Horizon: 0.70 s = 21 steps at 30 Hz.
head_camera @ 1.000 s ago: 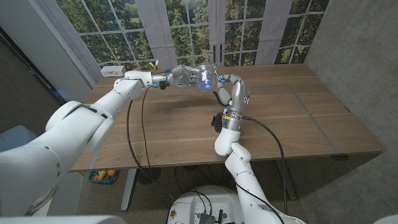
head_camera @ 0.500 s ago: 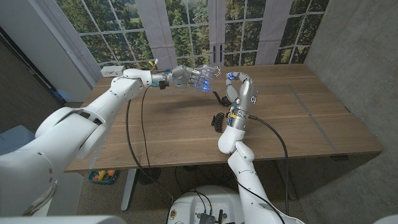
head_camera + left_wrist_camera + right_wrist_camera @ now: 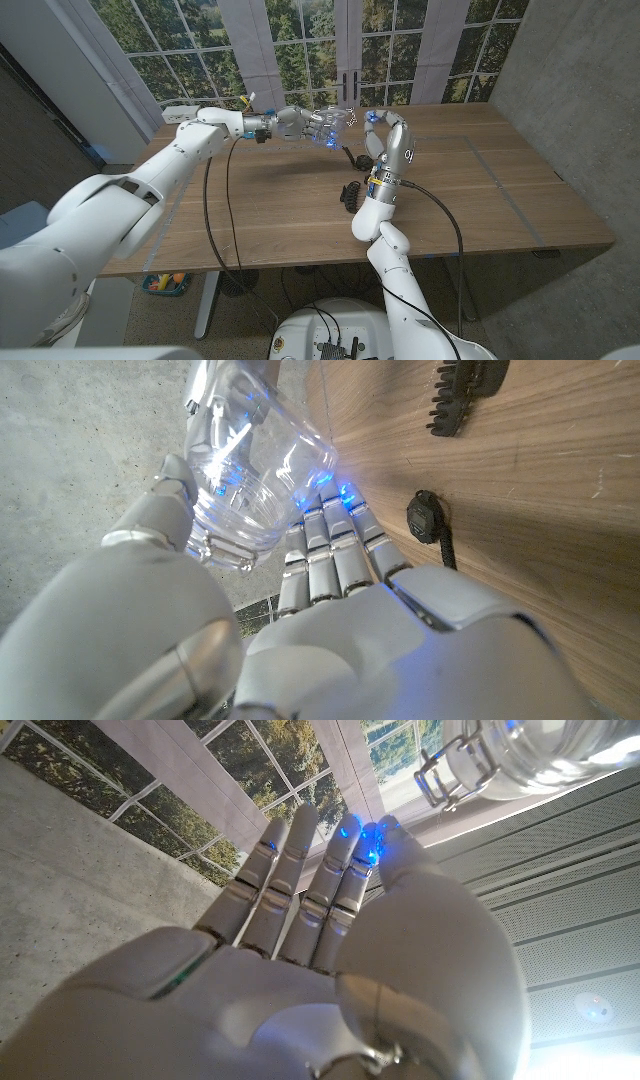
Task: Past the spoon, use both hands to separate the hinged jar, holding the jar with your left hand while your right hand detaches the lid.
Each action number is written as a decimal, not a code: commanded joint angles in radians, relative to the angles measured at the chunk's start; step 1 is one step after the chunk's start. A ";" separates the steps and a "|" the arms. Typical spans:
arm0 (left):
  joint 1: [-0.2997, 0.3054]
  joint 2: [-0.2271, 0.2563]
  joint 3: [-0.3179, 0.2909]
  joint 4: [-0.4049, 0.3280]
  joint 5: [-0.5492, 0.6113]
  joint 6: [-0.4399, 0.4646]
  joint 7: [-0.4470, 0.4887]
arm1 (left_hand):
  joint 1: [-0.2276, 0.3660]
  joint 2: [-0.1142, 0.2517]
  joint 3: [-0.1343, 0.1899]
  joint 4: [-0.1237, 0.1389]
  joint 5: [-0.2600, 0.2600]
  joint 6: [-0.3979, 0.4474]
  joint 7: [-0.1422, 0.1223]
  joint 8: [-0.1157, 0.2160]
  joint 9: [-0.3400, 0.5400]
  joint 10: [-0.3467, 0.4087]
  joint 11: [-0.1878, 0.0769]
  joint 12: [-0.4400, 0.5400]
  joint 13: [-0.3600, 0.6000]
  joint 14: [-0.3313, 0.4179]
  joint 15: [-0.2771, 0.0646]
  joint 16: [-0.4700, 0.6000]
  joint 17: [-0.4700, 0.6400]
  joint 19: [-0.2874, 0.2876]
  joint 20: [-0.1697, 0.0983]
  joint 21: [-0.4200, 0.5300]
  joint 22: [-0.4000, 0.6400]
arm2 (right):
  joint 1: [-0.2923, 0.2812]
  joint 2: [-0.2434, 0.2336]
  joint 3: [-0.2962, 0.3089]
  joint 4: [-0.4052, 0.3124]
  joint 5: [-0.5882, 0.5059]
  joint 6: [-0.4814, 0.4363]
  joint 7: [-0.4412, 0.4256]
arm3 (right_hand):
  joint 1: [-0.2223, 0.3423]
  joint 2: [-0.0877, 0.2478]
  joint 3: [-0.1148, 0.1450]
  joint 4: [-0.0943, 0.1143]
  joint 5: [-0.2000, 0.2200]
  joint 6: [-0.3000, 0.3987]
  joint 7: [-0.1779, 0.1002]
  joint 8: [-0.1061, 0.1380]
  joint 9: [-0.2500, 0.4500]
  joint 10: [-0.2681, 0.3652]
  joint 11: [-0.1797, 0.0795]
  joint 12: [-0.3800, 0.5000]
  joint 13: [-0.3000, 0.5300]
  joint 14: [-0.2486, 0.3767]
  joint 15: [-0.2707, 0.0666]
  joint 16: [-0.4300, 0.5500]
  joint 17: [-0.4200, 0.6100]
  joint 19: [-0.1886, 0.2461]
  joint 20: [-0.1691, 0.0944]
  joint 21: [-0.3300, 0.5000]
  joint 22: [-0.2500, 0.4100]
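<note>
Fingers of the left hand are wrapped around the clear glass hinged jar, which is held in the air above the far side of the wooden table, in front of the windows. The jar's long axis is laid roughly level, with its wire-clasped end pointed toward the right hand. That hand is raised just beside the jar, apart from it, with its fingers curled and nothing held. A black watch and a black toothed clip are seen on the table below.
</note>
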 commanded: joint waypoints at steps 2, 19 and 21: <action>0.033 0.057 0.008 -0.109 0.038 -0.021 0.084 | 0.201 0.204 0.016 0.030 0.084 0.205 -0.095 0.476 0.399 0.318 -0.154 0.227 0.327 0.084 -0.232 0.001 0.005 -0.013 0.004 0.005 0.003 | 0.014 0.001 -0.009 -0.013 0.039 -0.013 0.001 | -0.032 0.029 0.011 0.014 0.008 -0.043 -0.020 -0.017 -0.003 -0.052 -0.003 -0.036 -0.019 -0.028 -0.126 -0.039 -0.004 -0.011 -0.001 0.014 0.003; 0.134 0.129 -0.021 -0.287 0.091 -0.096 0.309 | 0.181 0.226 -0.017 0.054 0.071 0.158 -0.122 0.444 0.375 0.254 -0.171 0.188 0.312 0.012 -0.206 -0.014 0.025 -0.084 0.037 -0.009 -0.001 | -0.027 -0.128 -0.202 -0.091 0.308 -0.150 0.024 | -0.232 0.041 -0.015 0.056 0.062 -0.222 0.003 -0.110 -0.031 -0.221 0.052 -0.185 -0.091 -0.122 -0.101 -0.160 -0.046 -0.054 0.038 0.045 -0.006; 0.145 0.131 -0.024 -0.298 0.096 -0.109 0.335 | 0.181 0.227 -0.018 0.054 0.068 0.159 -0.122 0.442 0.371 0.244 -0.178 0.180 0.307 0.003 -0.204 -0.016 0.027 -0.090 0.039 -0.010 -0.002 | -0.044 -0.192 -0.280 -0.135 0.421 -0.215 0.065 | -0.253 0.039 -0.015 0.054 0.072 -0.244 0.017 -0.124 -0.035 -0.255 0.065 -0.214 -0.102 -0.142 -0.087 -0.178 -0.056 -0.061 0.043 0.047 -0.008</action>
